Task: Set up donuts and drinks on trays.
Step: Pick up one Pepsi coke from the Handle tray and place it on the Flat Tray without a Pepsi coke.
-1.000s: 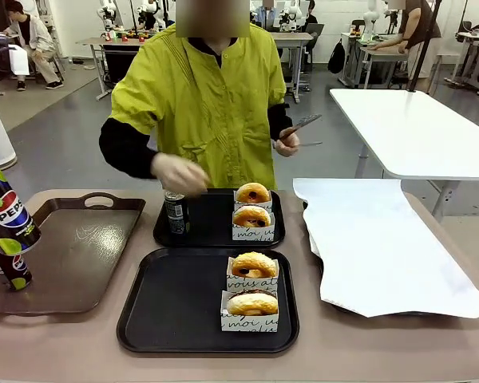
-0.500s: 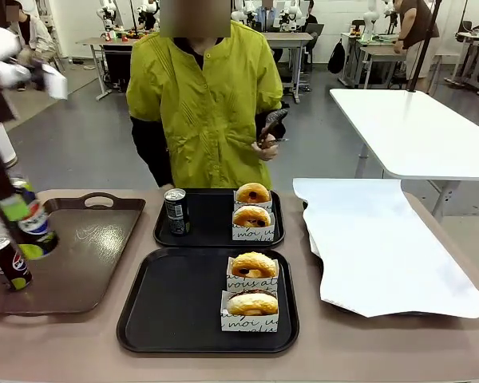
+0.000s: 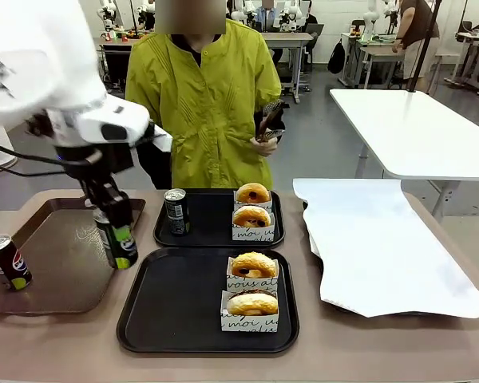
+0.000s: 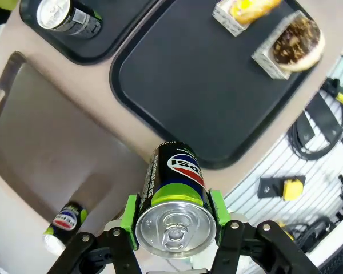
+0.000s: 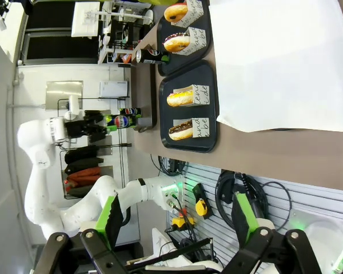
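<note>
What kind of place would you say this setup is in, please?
Most likely a robotics lab staged as a snack counter: white work tables stand on an open grey floor, other people work at benches behind, and the left end effector holds a soda can.

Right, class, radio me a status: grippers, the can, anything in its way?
Left gripper shut on can, above brown tray's edge. Right gripper open, off the table. Near black tray: left half bare, two donuts right.
</note>
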